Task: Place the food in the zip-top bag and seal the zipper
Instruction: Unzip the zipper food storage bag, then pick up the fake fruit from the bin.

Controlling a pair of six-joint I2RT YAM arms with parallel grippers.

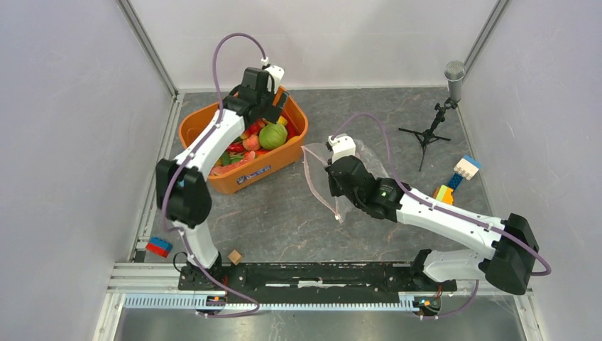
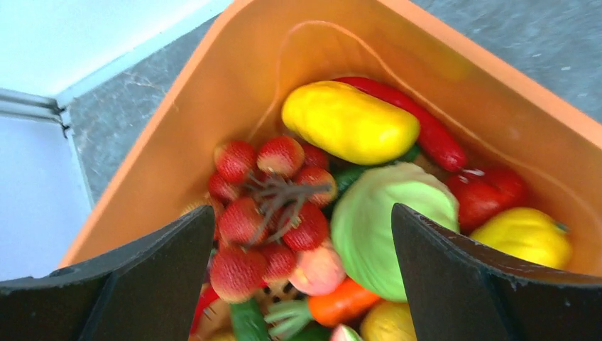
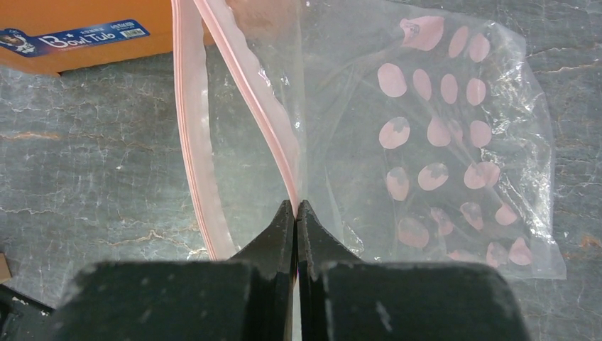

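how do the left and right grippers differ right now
The left gripper has its jaws wide open and holds nothing; the right gripper is shut on the zipper of the zip-top bag. The left gripper hangs over the food in the orange tub; the right gripper is beside the tub, over the table. Both are black and point downward.

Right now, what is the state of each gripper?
Left gripper: open above the food, holding nothing.
Right gripper: shut on the pink strip of the bag.
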